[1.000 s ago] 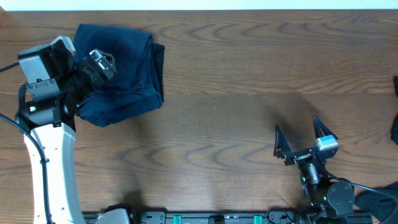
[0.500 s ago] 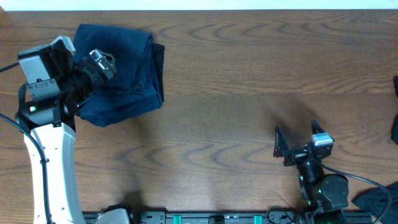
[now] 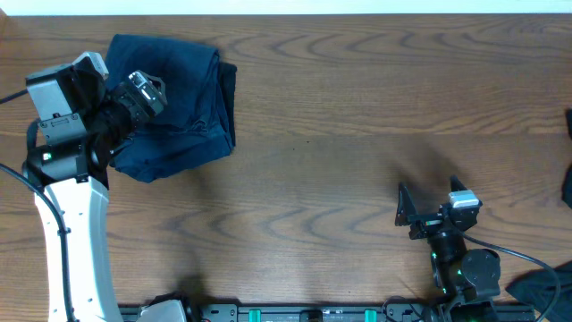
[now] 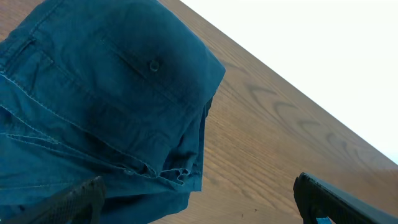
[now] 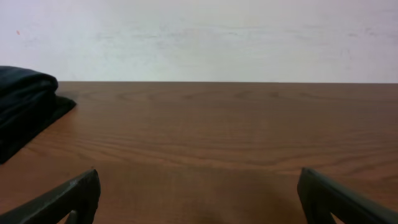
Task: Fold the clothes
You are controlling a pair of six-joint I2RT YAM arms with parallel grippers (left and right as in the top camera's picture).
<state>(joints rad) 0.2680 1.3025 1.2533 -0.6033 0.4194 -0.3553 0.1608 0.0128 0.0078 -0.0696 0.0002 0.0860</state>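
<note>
A dark navy folded garment (image 3: pixel 192 98) lies in a bundle at the far left of the wooden table. It fills the left half of the left wrist view (image 4: pixel 106 93), where a button and seams show. My left gripper (image 3: pixel 150 93) hovers over the bundle's left part. It is open (image 4: pixel 199 205), with one finger over the cloth and the other over bare wood. My right gripper (image 3: pixel 429 202) is open and empty, low over the table near the front right (image 5: pixel 199 199). The bundle shows far off at the left of the right wrist view (image 5: pixel 25 102).
Dark things poke in at the right edge (image 3: pixel 567 188) and at the bottom right corner (image 3: pixel 536 288). A white wall (image 5: pixel 199 37) runs behind the table's far edge. Bare wood (image 3: pixel 340 134) lies between the two arms.
My right gripper has drawn back a little toward the table's front edge. The left arm and the garment have not moved.
</note>
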